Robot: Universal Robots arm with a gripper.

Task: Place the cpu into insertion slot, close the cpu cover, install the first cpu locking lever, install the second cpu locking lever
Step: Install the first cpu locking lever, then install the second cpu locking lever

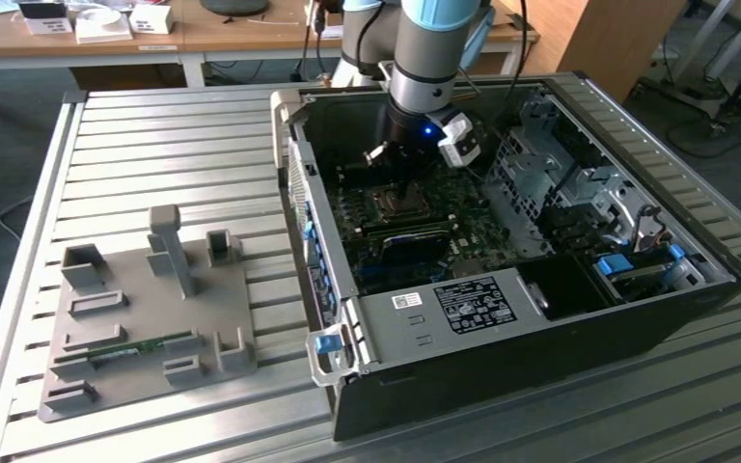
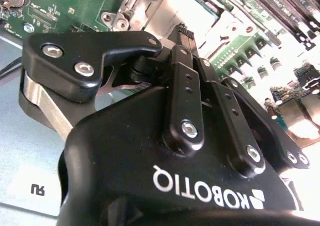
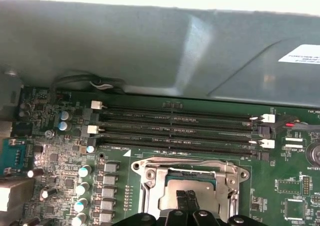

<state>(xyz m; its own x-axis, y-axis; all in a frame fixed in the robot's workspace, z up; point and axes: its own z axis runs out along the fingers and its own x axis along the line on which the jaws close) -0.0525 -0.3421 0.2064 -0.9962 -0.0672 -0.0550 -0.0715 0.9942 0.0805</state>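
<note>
In the exterior view we see the grey and light-blue robot arm (image 1: 425,48) reaching down into the open black computer case (image 1: 512,241), which lies on its side on the ribbed metal bench (image 1: 151,154), with the black fingers (image 1: 400,147) hanging just above the green motherboard (image 1: 409,231). To the exterior view's left of the case, well apart from it, a grey plastic parts fixture (image 1: 146,309) rests on the bench. In the first wrist view the fingers (image 3: 189,202) come in over the square CPU insertion slot (image 3: 190,183) and their two narrow tips stand pressed together, with no gap that we can see between them and nothing gripped. The thin silvery metal CPU cover (image 3: 187,167), a frame with a large square window, lies flat over the slot, and through that window we see the small flat CPU with its silver-grey metal top (image 3: 172,191) seated in the socket. The finger tips sit directly over the chip's top face; we cannot tell whether they touch it. Beyond the socket run four long black memory slots (image 3: 180,128) with white end clips. In the second wrist view we look along the fingers (image 2: 186,51) from behind the gripper body, and the bright top of the chip (image 2: 187,9) lies just past the joined tips, framed by the cover (image 2: 150,6).
</note>
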